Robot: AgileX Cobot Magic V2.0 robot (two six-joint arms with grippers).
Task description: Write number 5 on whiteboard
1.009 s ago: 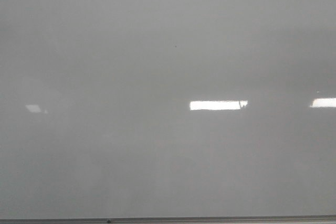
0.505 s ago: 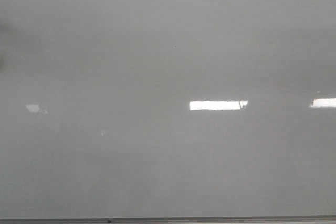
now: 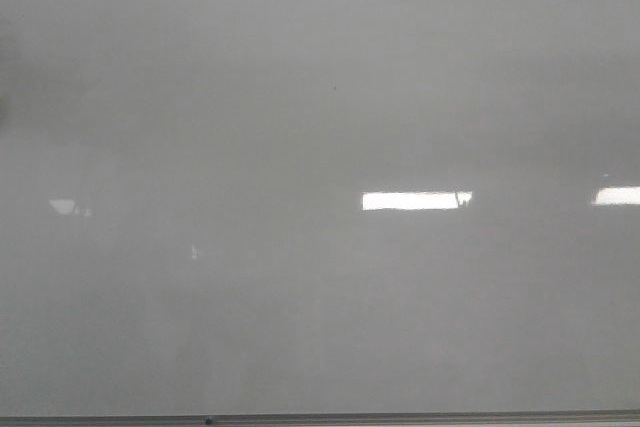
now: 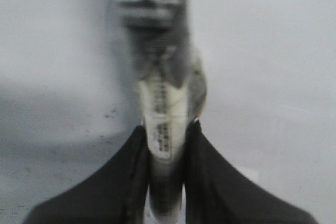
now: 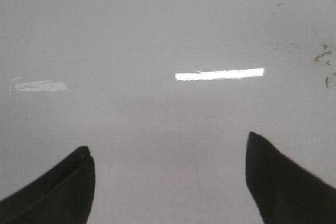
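Item one, the whiteboard (image 3: 320,147): we record a glossy pale grey surface filling the front view, with a thin grey frame edge (image 3: 400,417) along the bottom and bright rectangular light reflections (image 3: 415,201) across the middle and at the top. We find no written digit on it in any view; the number 5 is not to be seen, and the board's face in the front view reads as unmarked apart from a tiny dark speck (image 3: 334,88).

Item two, the left gripper (image 4: 167,135): we note its two dark fingers (image 4: 121,182) clamped on a marker (image 4: 165,124), whose pale labelled barrel runs up between them to a darker, blurred far end over the whiteboard (image 4: 273,77). Whether the tip touches the surface we cannot tell, the picture being blurred. Faint dark smudges (image 4: 111,113) lie on the board beside the marker.

Item three, the right gripper (image 5: 170,177): we note its fingers (image 5: 278,182) spread wide apart with nothing between them, hanging over the whiteboard (image 5: 157,24). Small dark specks (image 5: 321,56) mark the board off to one side
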